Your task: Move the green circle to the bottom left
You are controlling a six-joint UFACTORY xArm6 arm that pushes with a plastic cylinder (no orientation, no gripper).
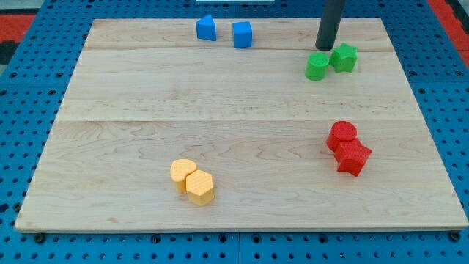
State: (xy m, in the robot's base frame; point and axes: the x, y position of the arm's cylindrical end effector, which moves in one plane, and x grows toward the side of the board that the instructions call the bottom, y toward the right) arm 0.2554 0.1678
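Observation:
The green circle (316,67) is a short green cylinder at the upper right of the wooden board (146,95). A green star-shaped block (344,57) sits just to its right, touching or nearly touching it. My tip (324,48) is the lower end of the dark rod, just above the green circle in the view and left of the green star, very close to both.
A blue triangular block (207,28) and a blue cube (242,34) stand at the top middle. A red cylinder (342,135) and a red star (352,157) touch at the right. Two yellow blocks (184,173), (199,187) touch at the lower left of middle.

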